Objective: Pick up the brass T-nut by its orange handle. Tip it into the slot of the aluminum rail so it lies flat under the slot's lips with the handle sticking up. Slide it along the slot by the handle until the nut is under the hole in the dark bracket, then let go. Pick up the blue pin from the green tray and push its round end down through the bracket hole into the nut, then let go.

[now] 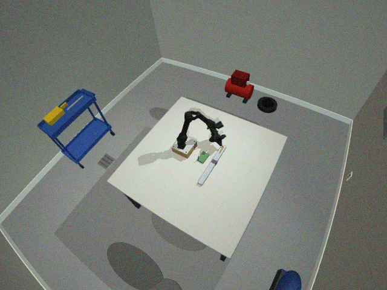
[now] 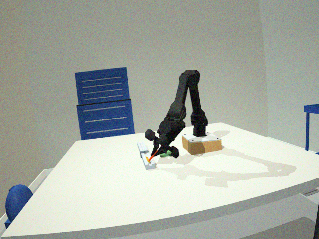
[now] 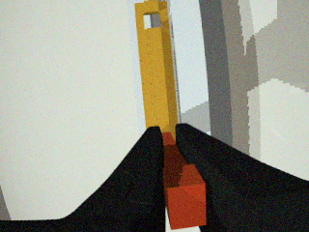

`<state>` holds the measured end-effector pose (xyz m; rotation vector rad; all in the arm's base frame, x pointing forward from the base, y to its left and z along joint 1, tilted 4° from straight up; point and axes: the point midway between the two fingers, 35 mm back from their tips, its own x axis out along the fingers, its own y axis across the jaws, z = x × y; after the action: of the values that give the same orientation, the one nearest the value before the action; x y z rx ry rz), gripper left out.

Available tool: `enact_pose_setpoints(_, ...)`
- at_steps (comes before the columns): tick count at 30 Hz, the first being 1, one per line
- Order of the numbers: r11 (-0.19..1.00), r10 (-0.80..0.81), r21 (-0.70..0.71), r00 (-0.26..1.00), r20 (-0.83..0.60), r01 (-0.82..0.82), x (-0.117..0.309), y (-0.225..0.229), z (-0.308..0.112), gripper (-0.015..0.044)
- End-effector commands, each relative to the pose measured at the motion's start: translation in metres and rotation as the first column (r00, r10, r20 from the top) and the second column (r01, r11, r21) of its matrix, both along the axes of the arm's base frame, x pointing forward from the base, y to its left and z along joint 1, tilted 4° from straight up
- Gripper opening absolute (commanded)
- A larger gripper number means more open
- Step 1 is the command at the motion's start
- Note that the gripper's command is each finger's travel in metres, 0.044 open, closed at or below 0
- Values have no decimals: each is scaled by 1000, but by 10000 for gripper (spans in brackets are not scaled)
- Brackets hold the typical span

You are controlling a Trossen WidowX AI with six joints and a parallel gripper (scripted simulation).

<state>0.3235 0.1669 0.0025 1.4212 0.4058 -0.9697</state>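
While one arm [image 1: 186, 126] [image 2: 180, 102] leans over the table [image 1: 243, 187] [image 2: 102, 192], its one claw [image 1: 222, 144] [image 2: 155, 154] [image 3: 168, 135] is nearly closed, two dark fingers pinching one orange handle [image 2: 152, 156] [image 3: 185, 205]; one brass nut [image 1: 221, 149] [image 2: 147, 159] [image 3: 155, 72], with one square hole visible near its far end, reaches out beyond the fingertips, over one rail [image 1: 206, 175] [image 2: 150, 166] [image 3: 190, 63] (whether it lies fully under the slot's lips, I cannot tell); the handle slants up from the nut.

Farther along the rail sits one dark bracket [image 1: 214, 161], apart from the nut; beside the rail lies one green tray [image 1: 203, 157] [image 2: 165, 154], with one blue pin [image 1: 198, 156] at its edge, small in the top view; past the tray, one wooden block [image 1: 180, 152] [image 2: 206, 148] carries the arm's foot, under one white plate [image 1: 185, 146] [image 2: 187, 136] whose corners show dark bolts; well beyond the table stands one blue cart [image 1: 89, 137] with two shelves.
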Motion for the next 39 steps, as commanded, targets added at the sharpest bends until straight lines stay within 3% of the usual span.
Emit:
enact_pose_setpoints(1, 1000, 3, 2, 1000, -13, -3, 1, 1, 1, -150)
enact_pose_setpoints(39, 1000, 10, 17, 992, -126, -8, 6, 1, 3, -150)
